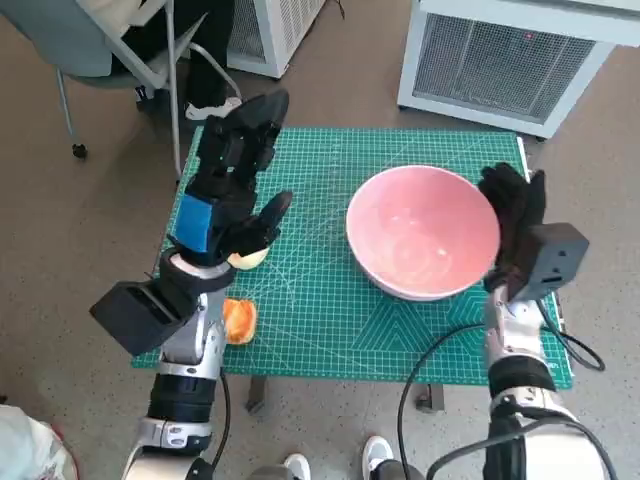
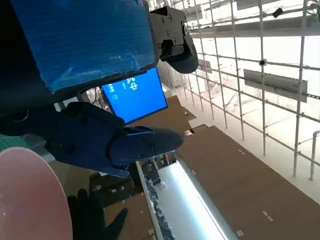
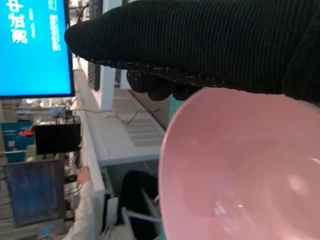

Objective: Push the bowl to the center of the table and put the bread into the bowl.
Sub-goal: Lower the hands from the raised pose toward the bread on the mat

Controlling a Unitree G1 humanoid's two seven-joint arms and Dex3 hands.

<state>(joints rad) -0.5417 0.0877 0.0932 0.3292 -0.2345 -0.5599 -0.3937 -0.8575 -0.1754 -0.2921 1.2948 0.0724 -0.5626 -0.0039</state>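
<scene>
A pink bowl [image 1: 420, 235] stands on the right half of the green mat [image 1: 330, 330]. My right hand [image 1: 515, 215], in its black glove, stands upright against the bowl's right rim with flat fingers; the right wrist view shows the glove [image 3: 200, 45] right over the bowl [image 3: 240, 170]. My left hand [image 1: 225, 190] hovers over the mat's left part, fingers spread and holding nothing. A pale bread roll [image 1: 249, 259] peeks out beneath its thumb. An orange-brown bread [image 1: 239, 321] lies near the mat's front left edge. The left wrist view shows spread fingers [image 2: 100, 135] and the bowl's edge [image 2: 25, 195].
A chair [image 1: 110, 50] stands beyond the table's far left corner, and white cabinets [image 1: 510, 60] stand behind the table. A person's shoes [image 1: 380, 455] show at the table's front edge. A person [image 3: 90, 200] sits in the background of the right wrist view.
</scene>
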